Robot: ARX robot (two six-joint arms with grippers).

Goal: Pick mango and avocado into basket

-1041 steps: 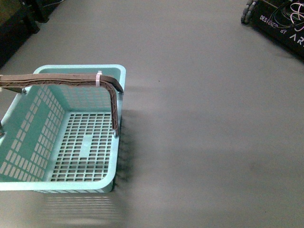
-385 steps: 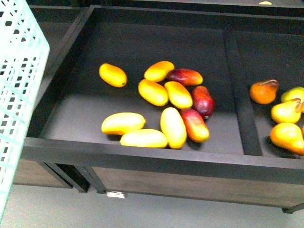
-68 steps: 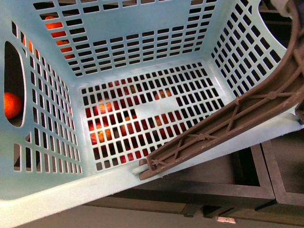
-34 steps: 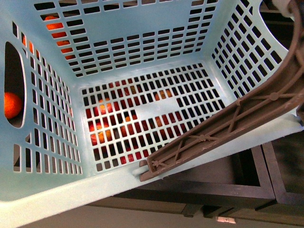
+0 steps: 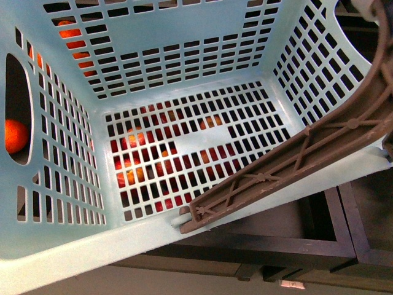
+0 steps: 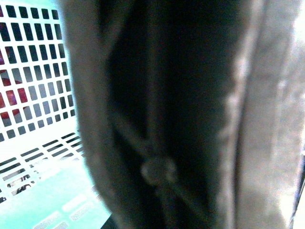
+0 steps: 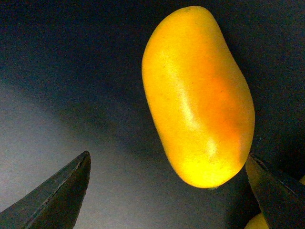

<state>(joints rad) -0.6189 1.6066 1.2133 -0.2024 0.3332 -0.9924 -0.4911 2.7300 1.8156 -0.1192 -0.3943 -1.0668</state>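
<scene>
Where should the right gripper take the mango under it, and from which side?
Widthwise across the middle of the mango, coming straight down from above. It lies flat with both long flanks bare. The open right gripper is off-centre, one finger nearly beside the fruit, so I'd centre it first.

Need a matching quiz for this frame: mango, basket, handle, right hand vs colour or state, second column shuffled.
Column 1:
1. mango
2. basket
3. handle
4. right hand

Column 2:
a. brown
b. open
c. teal
d. yellow-orange

Pairs: 1-d, 2-c, 3-a, 4-b.
</scene>
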